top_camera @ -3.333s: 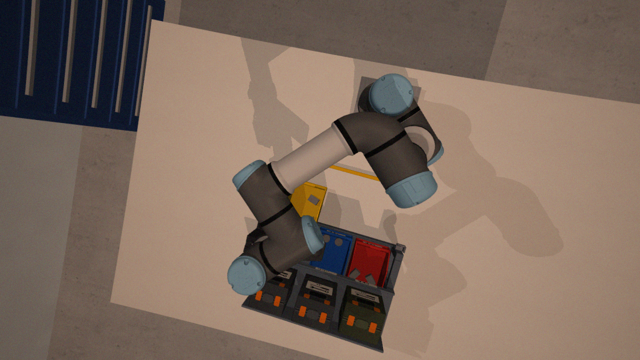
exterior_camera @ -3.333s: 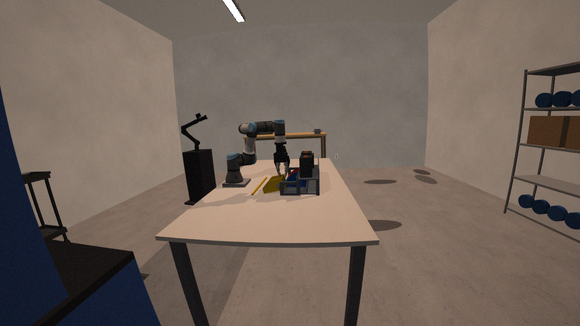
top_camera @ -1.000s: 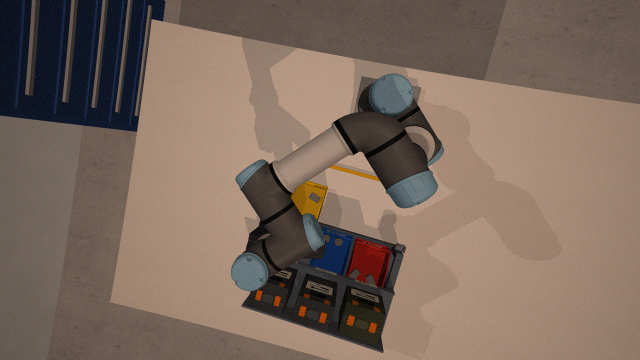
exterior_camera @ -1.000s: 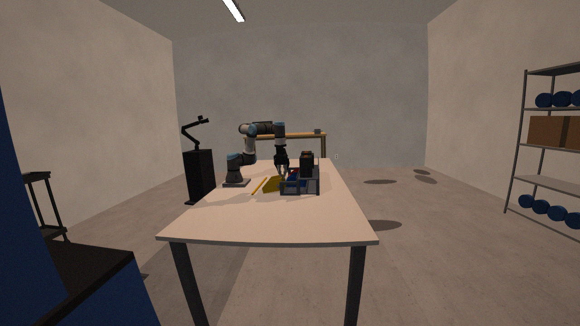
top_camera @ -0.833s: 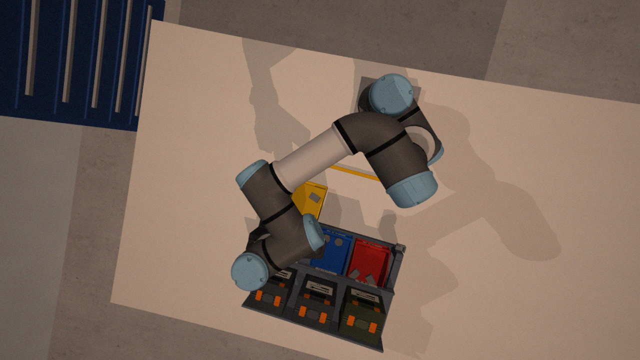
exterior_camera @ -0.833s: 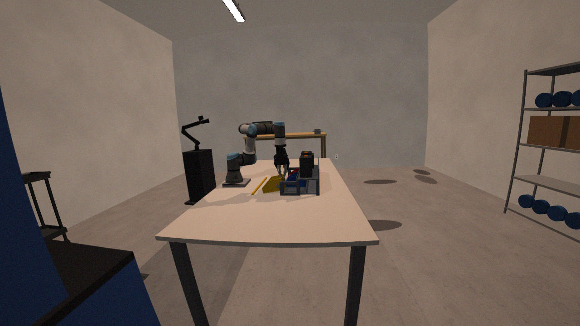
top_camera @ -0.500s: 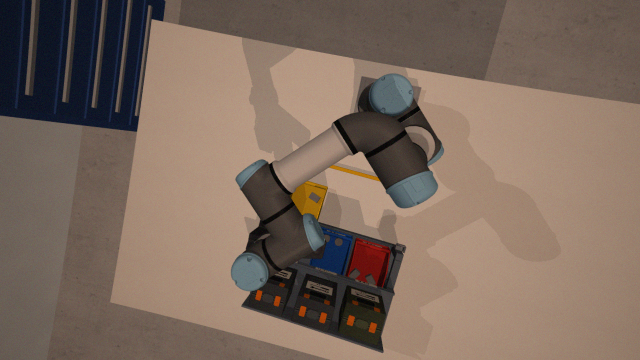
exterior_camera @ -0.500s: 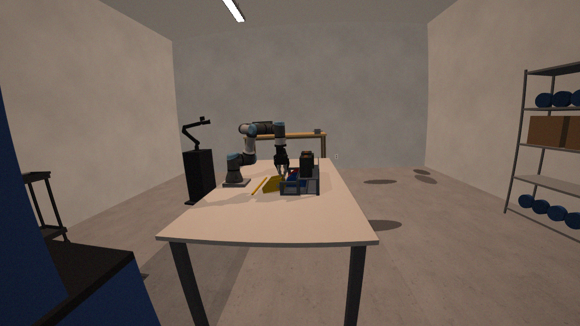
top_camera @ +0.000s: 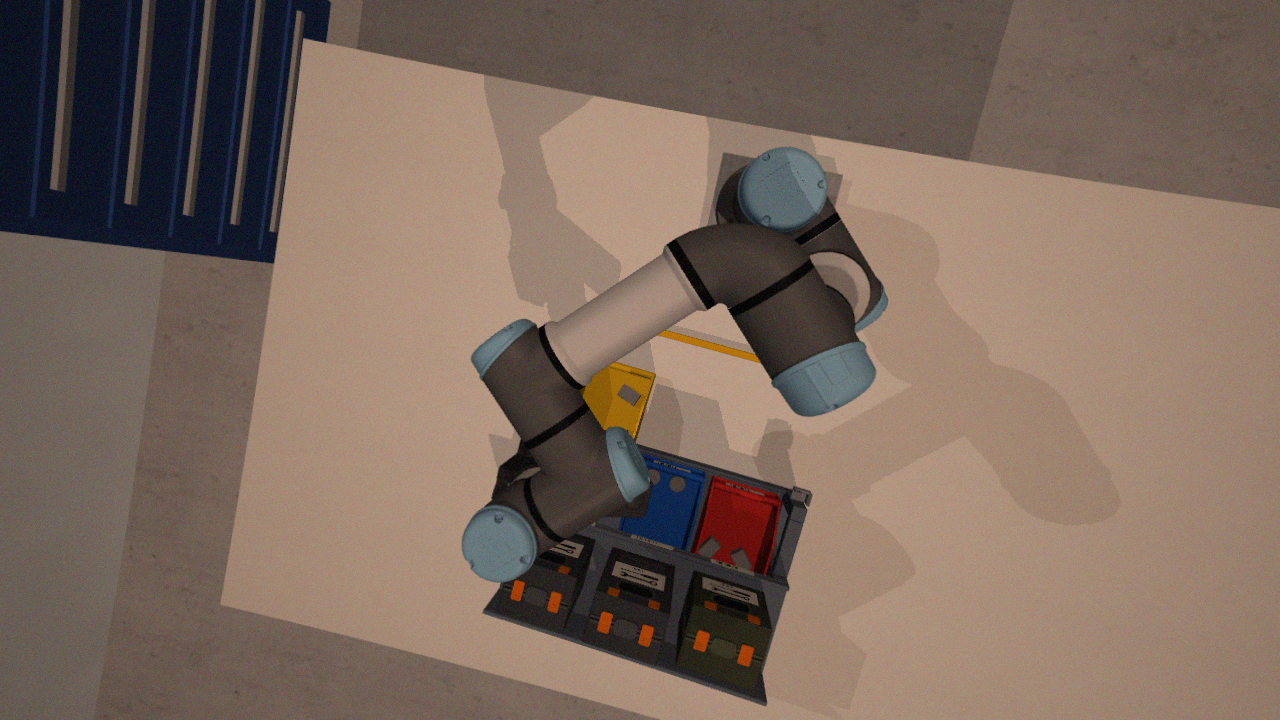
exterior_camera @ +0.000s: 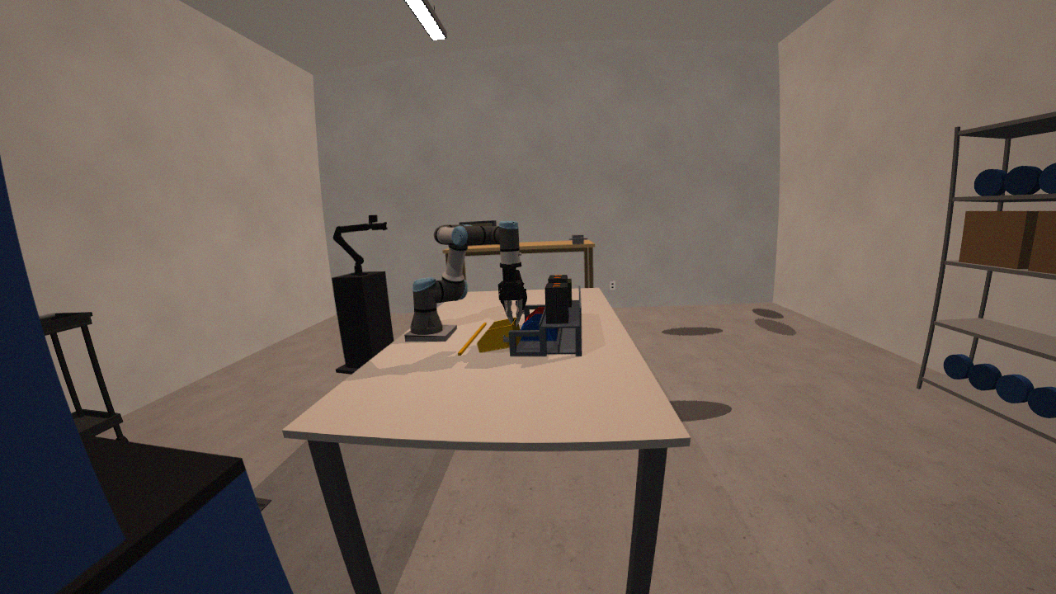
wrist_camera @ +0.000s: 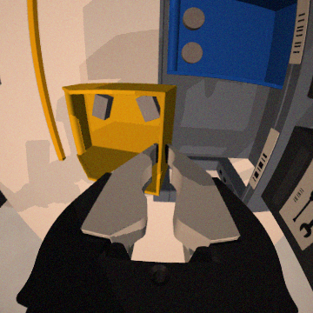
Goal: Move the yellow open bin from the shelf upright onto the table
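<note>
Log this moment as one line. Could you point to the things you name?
gripper [exterior_camera: 513, 320] [wrist_camera: 162, 145]: shut on yellow bin's wall | yellow bin [top_camera: 606, 407] [exterior_camera: 494, 336] [wrist_camera: 126, 135]: tilted, beside shelf | parts: inside

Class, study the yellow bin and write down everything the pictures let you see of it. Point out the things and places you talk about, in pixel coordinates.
The yellow bin [top_camera: 638, 413] [exterior_camera: 494, 337] [wrist_camera: 123, 135] is an open, straight-walled box, plastic by its look. Two small grey blocks [wrist_camera: 103, 107] [wrist_camera: 148, 108] lie inside. It hangs tilted beside the dark rack [top_camera: 796, 537] [exterior_camera: 579, 325], one wall pinched between the fingertips of the gripper [exterior_camera: 513, 318] [wrist_camera: 162, 149]. Whether it touches table or rack is unclear.

Near the frame's centre, the gripper [exterior_camera: 512, 318] is pinching the tilted yellow bin [exterior_camera: 497, 336]; at far right, brown boxes [exterior_camera: 995, 239] are sitting on grey shelving [exterior_camera: 938, 295].
</note>
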Motion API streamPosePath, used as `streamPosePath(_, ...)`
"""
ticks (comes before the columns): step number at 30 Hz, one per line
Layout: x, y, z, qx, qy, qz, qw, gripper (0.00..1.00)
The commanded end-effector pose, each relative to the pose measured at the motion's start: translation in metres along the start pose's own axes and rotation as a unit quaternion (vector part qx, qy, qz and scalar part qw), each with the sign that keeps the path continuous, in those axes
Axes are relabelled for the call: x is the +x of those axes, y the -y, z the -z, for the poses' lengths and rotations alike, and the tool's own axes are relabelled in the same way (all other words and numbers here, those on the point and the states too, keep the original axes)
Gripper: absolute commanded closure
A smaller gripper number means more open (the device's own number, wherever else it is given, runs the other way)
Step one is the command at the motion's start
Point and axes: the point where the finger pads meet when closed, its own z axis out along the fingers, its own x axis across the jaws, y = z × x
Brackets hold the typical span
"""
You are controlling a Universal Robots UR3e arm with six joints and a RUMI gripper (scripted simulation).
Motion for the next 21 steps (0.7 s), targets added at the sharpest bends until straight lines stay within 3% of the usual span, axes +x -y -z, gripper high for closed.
streamPosePath(1, 0.0006, -0.0004, 0.0009, -0.001, -0.001, 0.000, 1.000, 1.00)
streamPosePath(21, 0.0005, -0.0004, 0.0069, -0.001, -0.001, 0.000, 1.000, 1.00)
